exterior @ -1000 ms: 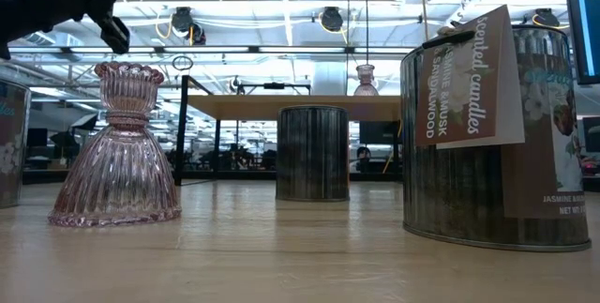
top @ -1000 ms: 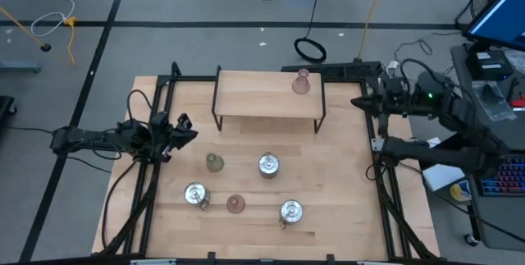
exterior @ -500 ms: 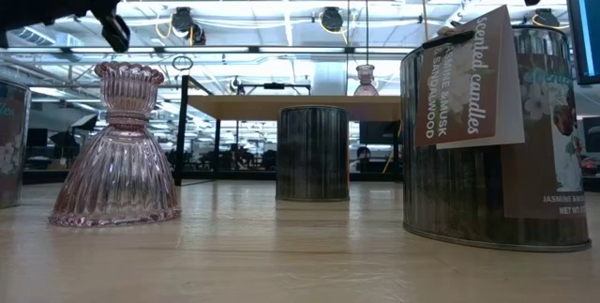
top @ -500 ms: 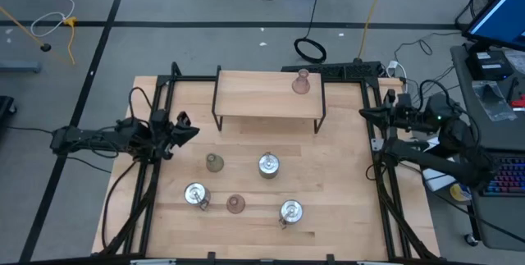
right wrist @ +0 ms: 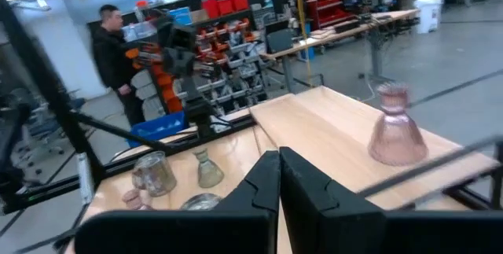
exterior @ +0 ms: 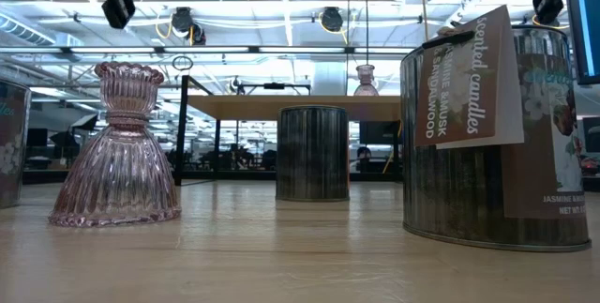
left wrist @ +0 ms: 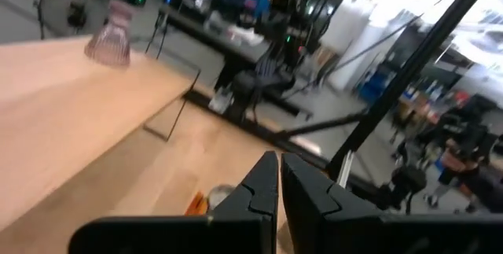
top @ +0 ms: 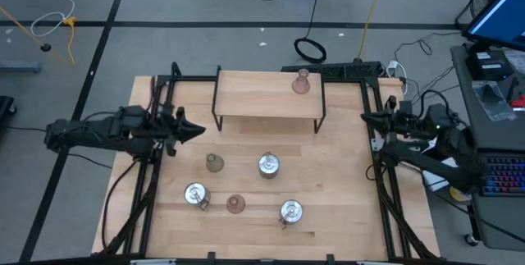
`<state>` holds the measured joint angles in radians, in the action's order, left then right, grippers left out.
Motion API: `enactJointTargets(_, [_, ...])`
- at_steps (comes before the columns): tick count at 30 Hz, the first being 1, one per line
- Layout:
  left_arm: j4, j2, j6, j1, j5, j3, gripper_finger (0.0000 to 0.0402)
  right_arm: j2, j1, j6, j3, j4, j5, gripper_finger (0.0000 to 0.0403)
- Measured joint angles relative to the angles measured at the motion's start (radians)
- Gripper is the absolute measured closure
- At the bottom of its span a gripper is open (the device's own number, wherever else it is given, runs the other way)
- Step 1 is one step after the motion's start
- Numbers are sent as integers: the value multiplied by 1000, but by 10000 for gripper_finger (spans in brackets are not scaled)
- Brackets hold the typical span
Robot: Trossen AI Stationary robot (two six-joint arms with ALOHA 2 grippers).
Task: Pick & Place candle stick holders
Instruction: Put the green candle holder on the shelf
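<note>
Moved since before: right gripper (top: 367, 116) has pulled back toward the table's (top: 344, 199) right edge; left gripper (top: 197, 130) has pushed a little inward from the left edge.
Near edge: silver holder (top: 290, 211), pink glass holder (top: 236, 204) and another silver holder (top: 195, 194) stand in a loose row, apart from each other.
Table's middle: olive-green holder (top: 214, 162) and a third silver holder (top: 268, 165), side by side but not touching.
Far edge: wooden shelf (top: 254, 94) carries a second pink holder (top: 301, 83) near its right end.
Left gripper jaws: clenched, nothing between them.
Right gripper jaws: clenched, nothing between them.
Hard to make out: in the low view one silver holder is cut off at the left, another has its paper label (exterior: 469, 78) covering part of it; both arms show only as dark bits at the top corners.
Room beyond: a person (right wrist: 114, 46) stands by shelving, blurred.
</note>
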<state>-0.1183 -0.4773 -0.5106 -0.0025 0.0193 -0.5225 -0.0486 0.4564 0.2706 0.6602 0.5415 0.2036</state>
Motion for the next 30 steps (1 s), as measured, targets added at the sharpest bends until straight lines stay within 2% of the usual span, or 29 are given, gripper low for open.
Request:
enactJointTargets(5, [-148,-136,-65,-1,-26,-99,383,47,0,27,-97,-64,1,402])
enactJointTargets(11, [-278,-282,-159,-31,-47,-179,383,44,0,35,-182,-124,2,402])
enactJointTargets(21, [-493,-439,-356,-71,-75,-262,383,44,0,36,-255,-172,6,402])
enactJointTargets(25, [-538,-486,-404,-72,-121,-275,383,44,0,36,-268,-172,6,402])
enactJointTargets(30, [-545,-547,-412,-72,-132,-275,383,44,0,36,-274,-177,6,402])
